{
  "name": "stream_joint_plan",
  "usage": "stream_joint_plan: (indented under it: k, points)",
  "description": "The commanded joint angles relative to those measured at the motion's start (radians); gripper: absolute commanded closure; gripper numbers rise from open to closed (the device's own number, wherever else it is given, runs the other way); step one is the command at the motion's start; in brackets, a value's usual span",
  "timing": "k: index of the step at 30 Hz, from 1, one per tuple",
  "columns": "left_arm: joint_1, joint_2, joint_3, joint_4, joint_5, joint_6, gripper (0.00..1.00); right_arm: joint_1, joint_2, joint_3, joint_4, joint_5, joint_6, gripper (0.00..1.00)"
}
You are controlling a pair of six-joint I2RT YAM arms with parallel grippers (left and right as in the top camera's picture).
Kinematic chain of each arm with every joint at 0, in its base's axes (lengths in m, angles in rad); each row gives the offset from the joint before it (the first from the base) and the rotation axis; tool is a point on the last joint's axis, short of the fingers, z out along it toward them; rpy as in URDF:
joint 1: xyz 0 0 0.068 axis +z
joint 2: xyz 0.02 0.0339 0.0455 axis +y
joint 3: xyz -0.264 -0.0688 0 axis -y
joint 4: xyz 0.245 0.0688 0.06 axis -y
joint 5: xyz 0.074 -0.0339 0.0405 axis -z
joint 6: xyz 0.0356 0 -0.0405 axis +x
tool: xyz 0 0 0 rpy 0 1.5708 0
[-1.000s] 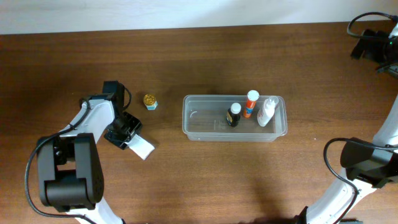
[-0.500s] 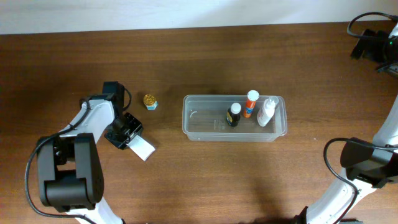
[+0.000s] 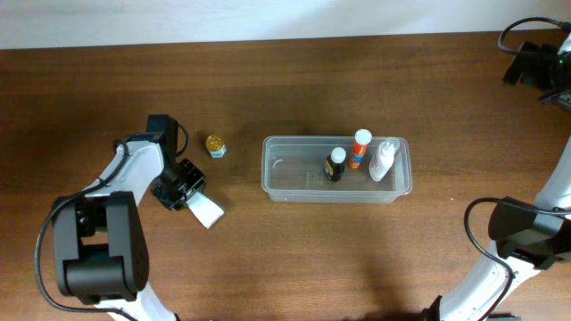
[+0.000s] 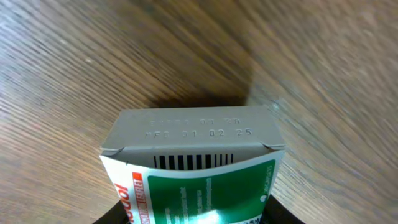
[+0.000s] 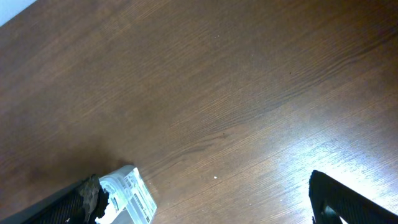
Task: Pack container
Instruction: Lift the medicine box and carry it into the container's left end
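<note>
The clear container (image 3: 277,183) stands mid-table and holds a dark bottle (image 3: 335,165), an orange-and-white bottle (image 3: 359,147) and a white bottle (image 3: 384,159). My left gripper (image 3: 181,187) is to its left, shut on a small white-and-green flat box (image 3: 207,212) low over the table. In the left wrist view the box (image 4: 193,149) fills the space between my jaws (image 4: 194,214). My right gripper (image 3: 533,64) is far off at the back right, open and empty; in its wrist view the gripper (image 5: 205,202) has its jaws wide apart, and one end of the container (image 5: 127,193) shows.
A small gold-capped jar (image 3: 214,144) stands on the table between my left gripper and the container. Bare brown wood (image 3: 294,259) lies in front of the container.
My left gripper and the box have turned very slightly. Nothing else has moved.
</note>
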Motion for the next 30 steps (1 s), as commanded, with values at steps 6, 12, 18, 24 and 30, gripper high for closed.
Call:
stream_joint_plan:
  k: [6, 12, 18, 24, 30]
  points:
    - [0.001, -0.085, 0.179, -0.072, 0.032, 0.099, 0.6, -0.002, -0.003, -0.001, -0.005, 0.006, 0.005, 0.02]
    - [0.0, -0.212, 0.29, -0.097, 0.033, 0.137, 0.59, -0.002, -0.003, -0.001, -0.005, 0.006, 0.005, 0.02]
    - [-0.064, -0.328, 0.346, -0.041, 0.033, 0.136, 0.59, -0.002, -0.003, -0.001, -0.005, 0.006, 0.005, 0.02]
    - [-0.259, -0.347, 0.346, 0.117, 0.017, 0.203, 0.59, -0.002, -0.003, -0.001, -0.005, 0.006, 0.005, 0.02]
    - [-0.441, -0.302, 0.345, 0.214, -0.164, 0.248, 0.59, -0.002, -0.003, -0.001, -0.005, 0.006, 0.005, 0.02]
